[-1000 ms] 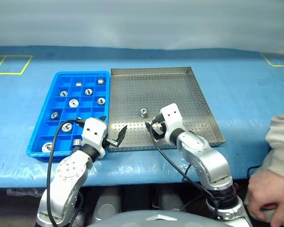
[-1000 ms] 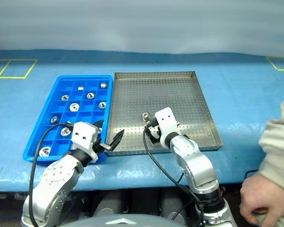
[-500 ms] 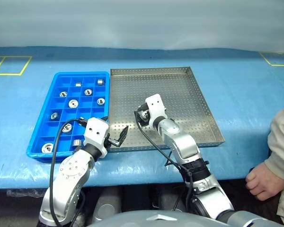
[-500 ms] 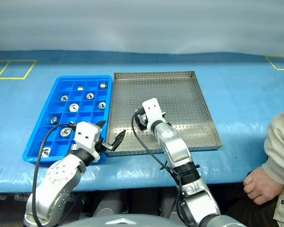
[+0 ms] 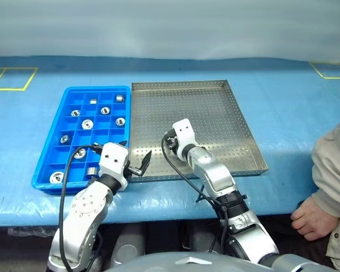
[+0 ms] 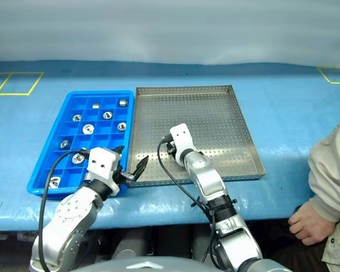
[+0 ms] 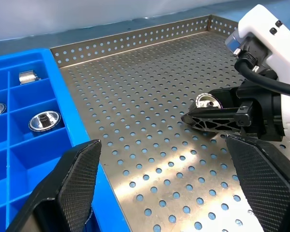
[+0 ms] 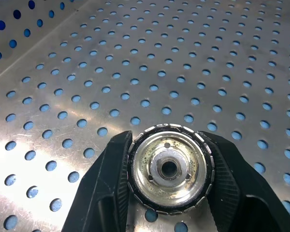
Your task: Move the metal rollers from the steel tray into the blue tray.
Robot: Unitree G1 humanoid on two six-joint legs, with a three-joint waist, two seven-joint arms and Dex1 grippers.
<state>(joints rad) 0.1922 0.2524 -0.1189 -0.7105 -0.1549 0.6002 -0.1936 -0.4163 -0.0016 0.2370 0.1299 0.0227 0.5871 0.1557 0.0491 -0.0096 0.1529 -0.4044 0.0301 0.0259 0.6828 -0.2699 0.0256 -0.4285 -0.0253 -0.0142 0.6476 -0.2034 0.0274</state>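
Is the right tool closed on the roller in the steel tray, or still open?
Closed. The right tool has both fingers pressed against the roller.

Blue work surface with yellow markings, a pale backdrop, and a person at the right edge

A blue cover (image 5: 294, 102) with a faint woven texture spreads across the table from left to right, hanging over the near edge with slight wrinkles. Yellow tape outlines (image 5: 11, 77) mark rectangles at the far left, and another yellow outline (image 5: 330, 70) sits at the far right. Beyond the far edge rises a pale grey-white backdrop (image 5: 170, 25). At the near right a person's hand (image 5: 310, 216) rests below the table edge, loosely curled, with a light beige sleeve (image 5: 333, 170) above it reaching to the right border.
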